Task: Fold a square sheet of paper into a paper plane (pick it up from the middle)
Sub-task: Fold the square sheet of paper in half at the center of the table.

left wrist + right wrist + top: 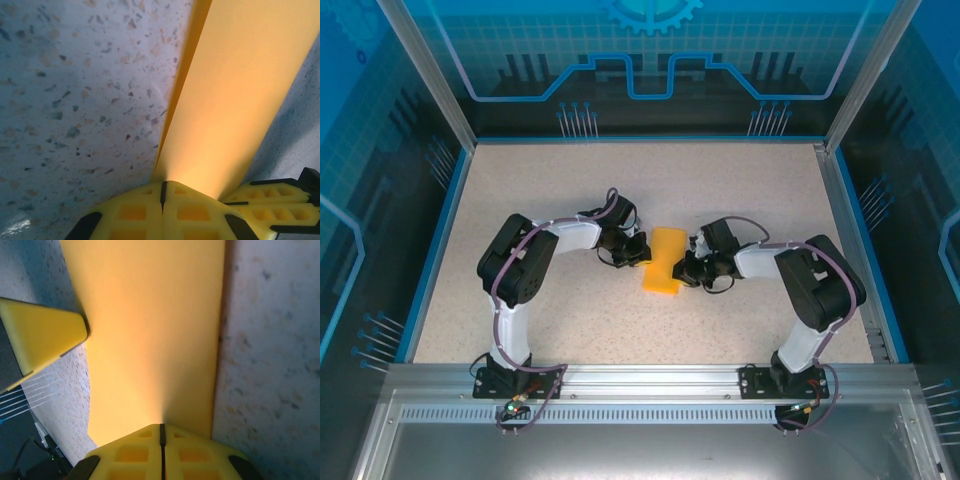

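Note:
The orange sheet of paper point(666, 260) lies mid-table, folded into a narrow rectangle, with one arm on each long side. My left gripper point(638, 250) is at its left edge and my right gripper point(688, 268) at its right edge. In the left wrist view the yellow fingers meet at the left gripper point(162, 184), shut on the paper point(235, 95), which runs up and away with a layered fold edge on its left. In the right wrist view the right gripper point(161, 426) is likewise shut on the paper point(150, 330). No finished paper plane is in view.
The speckled table point(570, 190) is ringed by a blue rim and metal frame posts. The right gripper's yellow fingers point(280, 200) show at the left wrist view's lower right. A left finger point(40, 335) touches the paper's far edge in the right wrist view.

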Robot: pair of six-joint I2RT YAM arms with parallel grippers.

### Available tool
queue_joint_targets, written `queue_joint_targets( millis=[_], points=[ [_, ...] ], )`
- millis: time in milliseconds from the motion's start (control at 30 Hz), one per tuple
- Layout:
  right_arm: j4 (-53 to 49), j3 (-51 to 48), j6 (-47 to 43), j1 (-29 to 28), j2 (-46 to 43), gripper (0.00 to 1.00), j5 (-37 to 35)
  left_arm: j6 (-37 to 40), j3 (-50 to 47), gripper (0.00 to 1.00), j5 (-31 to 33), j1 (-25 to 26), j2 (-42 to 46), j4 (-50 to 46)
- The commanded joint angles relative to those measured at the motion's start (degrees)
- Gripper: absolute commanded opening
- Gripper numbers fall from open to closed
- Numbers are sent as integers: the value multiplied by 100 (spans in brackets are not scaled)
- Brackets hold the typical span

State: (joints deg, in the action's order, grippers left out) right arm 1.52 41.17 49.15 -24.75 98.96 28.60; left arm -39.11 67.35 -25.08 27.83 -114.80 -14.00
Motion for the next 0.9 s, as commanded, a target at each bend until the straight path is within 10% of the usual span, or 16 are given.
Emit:
queue_joint_targets(
  millis=[0,867],
  points=[
    [-857,-347,-379,-69,-86,7,120,-161,-442,2,878,75,-550,-935],
    [-795,14,-580,-460,-57,7,-33,-214,-429,2,939,126,-542,-854]
  ],
)
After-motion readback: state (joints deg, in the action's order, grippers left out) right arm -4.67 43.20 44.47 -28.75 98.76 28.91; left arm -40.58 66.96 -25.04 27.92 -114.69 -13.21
